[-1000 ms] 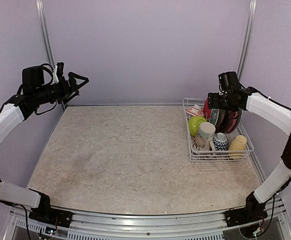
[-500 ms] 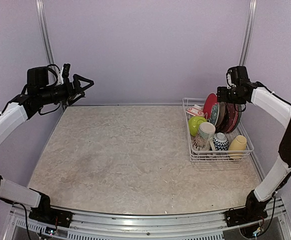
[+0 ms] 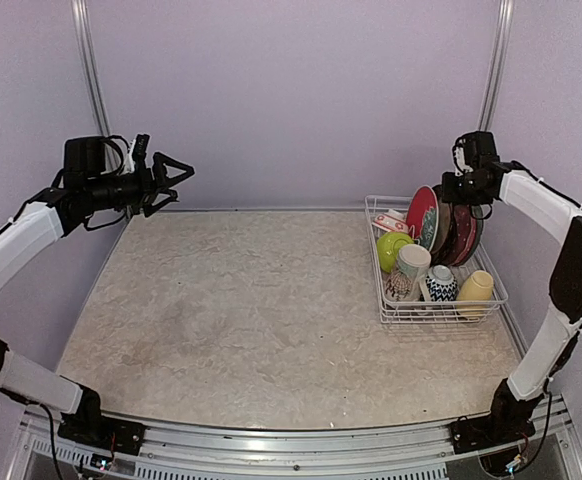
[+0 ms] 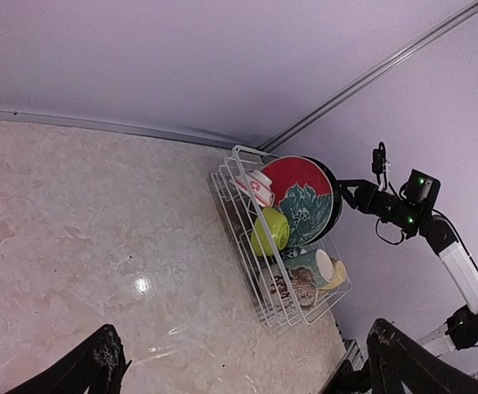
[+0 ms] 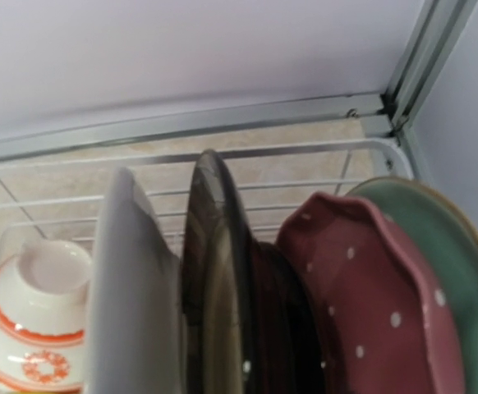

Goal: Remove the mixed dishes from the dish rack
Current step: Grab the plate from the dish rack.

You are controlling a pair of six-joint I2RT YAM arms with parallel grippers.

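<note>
Dishes [image 3: 433, 238] of this task are all inside the dish rack [image 3: 441, 318], which stands on the table [image 3: 251, 310] at the right side, toward the far corner. We judge that the unloading has not begun: we see no plate, bowl or mug on the table outside the rack, so every piece is left to take out. In the rack the plates stand upright at the far side, the red plate [image 3: 421, 210] in front, and the lime-green bowl [image 3: 392, 248], the beige patterned mug [image 3: 408, 268], a blue patterned bowl [image 3: 441, 283] and the pale-yellow mug [image 3: 476, 290] sit nearer. The right gripper [image 3: 455, 190] hangs just above the upper edges of the plates; whether its jaws are apart or clamped on a rim we cannot tell, because no view shows its fingers clearly. The left gripper [image 3: 176, 178] is in the air at the far left, well apart from the rack, with its jaws wide apart and nothing between them. The top view gives the whole layout, but there the plates behind the red one are mostly hidden. The right wrist view looks down on their edges and separates them: a pale plate [image 5: 128, 287], a dark plate [image 5: 210, 279], a dark red dotted plate [image 5: 370, 304] and a green plate [image 5: 444, 246], with a small white bowl [image 5: 34, 312] at the left. The left wrist view shows the painted face of the red plate, with its teal floral design.
</note>
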